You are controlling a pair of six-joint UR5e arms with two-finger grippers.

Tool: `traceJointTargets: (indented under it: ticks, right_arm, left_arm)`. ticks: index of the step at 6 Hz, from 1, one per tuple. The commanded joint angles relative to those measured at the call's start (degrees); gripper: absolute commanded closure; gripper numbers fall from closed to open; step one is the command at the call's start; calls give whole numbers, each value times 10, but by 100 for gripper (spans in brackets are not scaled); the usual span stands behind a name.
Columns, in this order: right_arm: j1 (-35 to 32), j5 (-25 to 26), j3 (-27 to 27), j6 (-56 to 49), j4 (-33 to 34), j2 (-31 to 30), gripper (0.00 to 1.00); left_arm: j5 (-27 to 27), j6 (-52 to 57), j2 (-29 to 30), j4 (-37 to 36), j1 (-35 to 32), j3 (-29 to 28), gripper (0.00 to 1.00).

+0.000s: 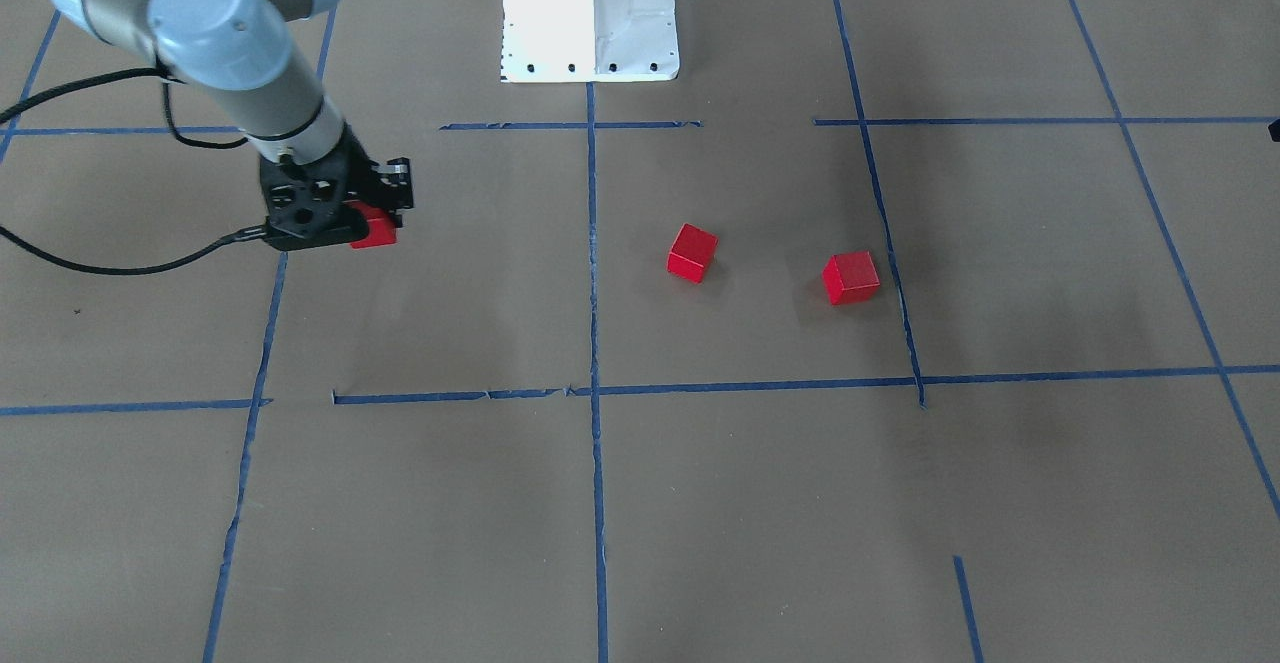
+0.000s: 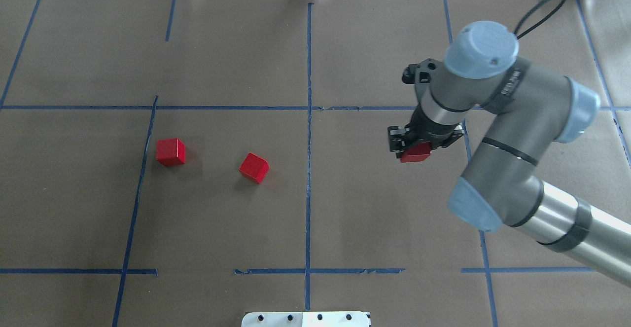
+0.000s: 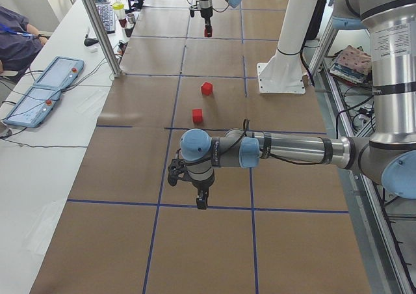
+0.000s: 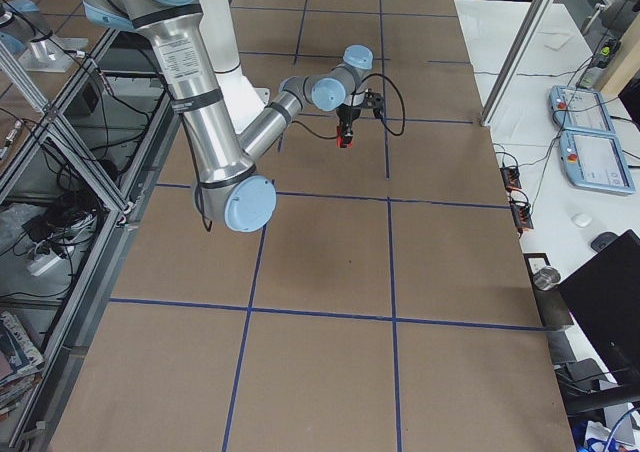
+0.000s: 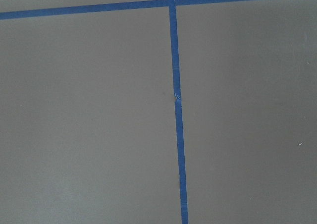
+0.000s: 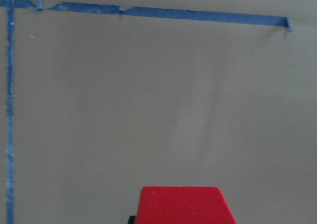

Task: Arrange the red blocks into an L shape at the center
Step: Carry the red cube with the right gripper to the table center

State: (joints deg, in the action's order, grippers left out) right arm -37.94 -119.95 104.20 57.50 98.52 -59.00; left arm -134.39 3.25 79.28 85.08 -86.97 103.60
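Note:
My right gripper (image 2: 415, 150) is shut on a red block (image 2: 416, 154) and holds it well above the brown paper, right of the centre tape line. The same gripper (image 1: 372, 223) and block (image 1: 374, 231) show at the left of the front-facing view, and the block (image 6: 181, 204) fills the bottom edge of the right wrist view. Two more red blocks lie on the table left of centre: one (image 2: 254, 167) turned at an angle, one (image 2: 170, 152) further left beside a tape line. My left gripper (image 3: 202, 203) shows only in the exterior left view, pointing down; I cannot tell its state.
Blue tape lines (image 2: 308, 120) divide the brown paper into squares. The white robot base (image 1: 590, 13) stands at the table's robot-side edge. An operator and teach pendants (image 3: 45, 89) are beside the table, with a metal post (image 3: 97, 27) at its edge.

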Motion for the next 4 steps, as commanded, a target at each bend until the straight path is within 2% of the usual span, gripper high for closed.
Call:
traceJointTargets:
  ticks: [1,2,3,4]
  right_arm:
    - [69,43,-146,117,3,155,89]
    - [93,64,-186,134,-15,186,83]
    - [119,84,-230,183,-87,187,82]
    - [122,93,-240,187,-103,187,81]
  left_arm:
    - [0,0,0,-1,0,-1,0]
    - [0,0,0,-1,0,-1,0]
    - [0,0,0,-1,0,-1,0]
    - [0,0,0,0,0,-4,0]
